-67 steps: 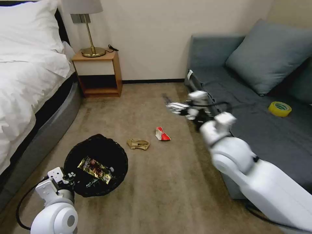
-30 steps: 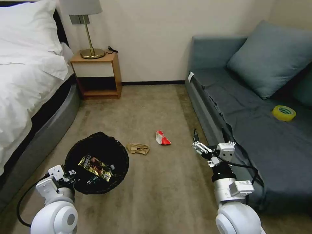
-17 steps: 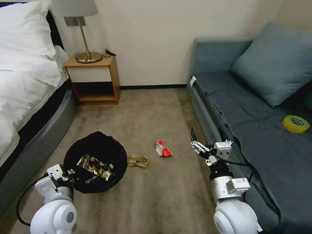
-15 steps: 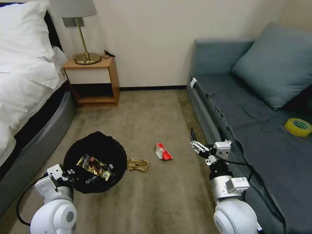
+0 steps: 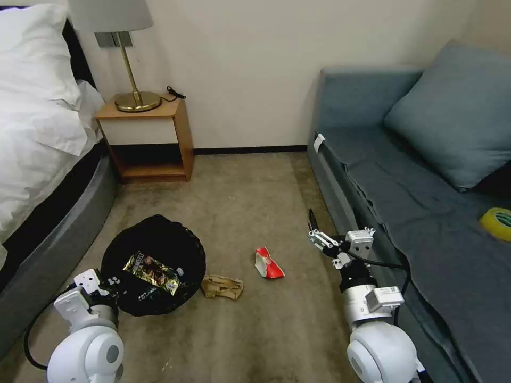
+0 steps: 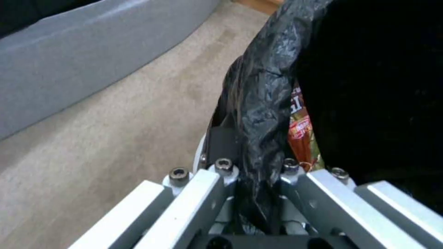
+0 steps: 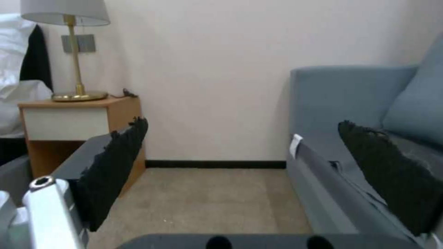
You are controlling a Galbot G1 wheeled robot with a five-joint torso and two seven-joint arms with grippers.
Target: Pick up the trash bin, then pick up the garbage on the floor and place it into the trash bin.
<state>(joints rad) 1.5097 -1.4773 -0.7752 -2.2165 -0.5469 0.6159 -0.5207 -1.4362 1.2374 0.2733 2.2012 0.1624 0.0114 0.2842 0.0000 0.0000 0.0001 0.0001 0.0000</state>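
Observation:
The trash bin [image 5: 133,242], lined with a crinkly black bag, is held up off the carpet at lower left. My left gripper [image 5: 109,283] is shut on its near rim; in the left wrist view the fingers [image 6: 221,173] pinch the black bag [image 6: 263,103]. A yellow-brown snack wrapper [image 5: 153,271] lies inside the bin. Beside the bin lies crumpled tan paper [image 5: 222,287], and further right a red-white packet [image 5: 268,264]. My right gripper [image 5: 313,230] hovers open and empty near the sofa edge, right of the packet. Its dark pads [image 7: 115,166] stand wide apart.
A bed [image 5: 37,138] runs along the left. A wooden nightstand [image 5: 146,141] with a brass lamp [image 5: 125,53] stands at the back wall. The grey sofa [image 5: 415,202] with a cushion fills the right, and a yellow tape roll [image 5: 497,223] lies on it.
The right arm has pulled back from its far reach over the floor and now stands low by the sofa edge. The camera has shifted. The left gripper keeps its hold on the bin.

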